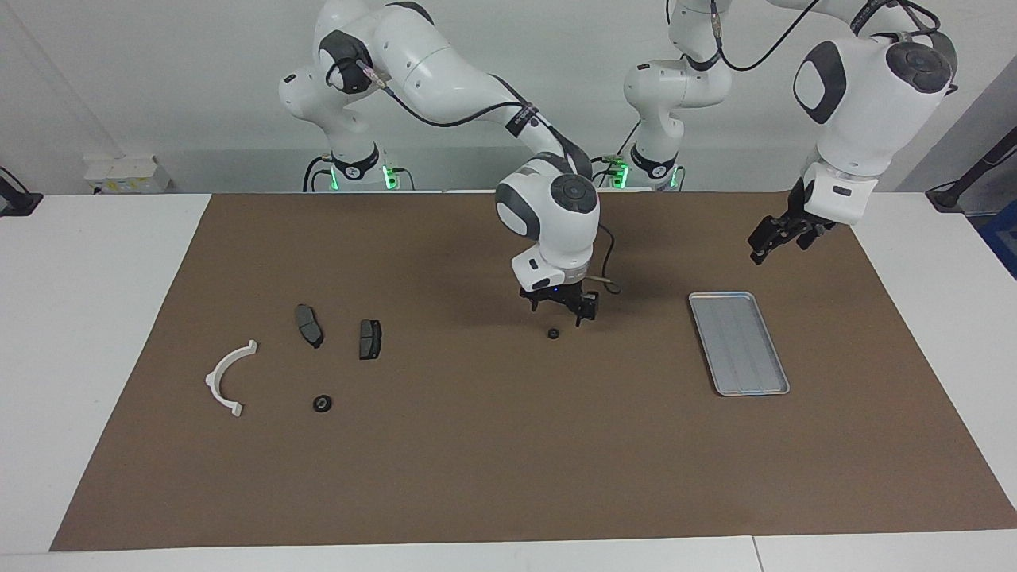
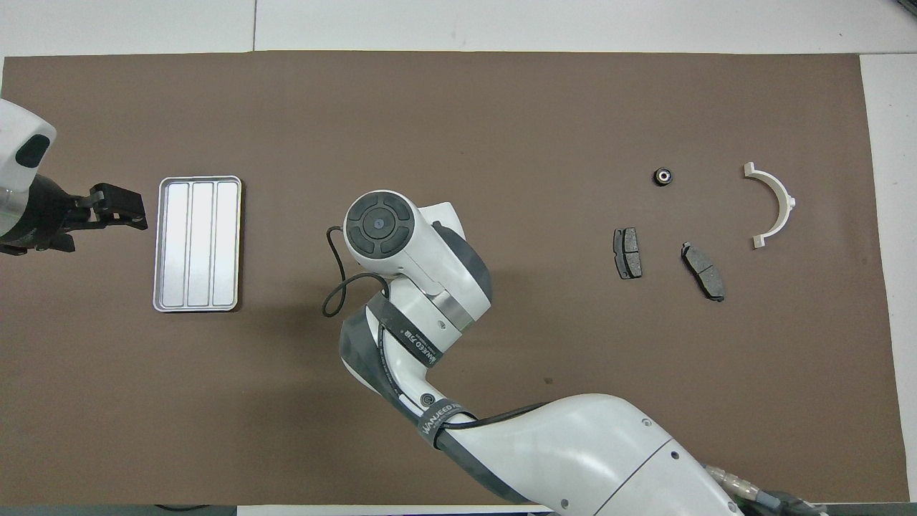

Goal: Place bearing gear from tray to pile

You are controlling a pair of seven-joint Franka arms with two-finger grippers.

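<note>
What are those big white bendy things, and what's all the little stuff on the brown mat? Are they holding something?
They are two robot arms with fingers for picking things up. One picture looks at them from across the table, the other looks down from above their own end.

The right gripper hangs just over a small black bearing gear in the middle of the mat, its fingers open and empty. The left gripper waits in the air near the silver tray, also open and empty.

At the right arm's end of the table lie a white curved bracket, two dark brake pads and another bearing gear.
</note>
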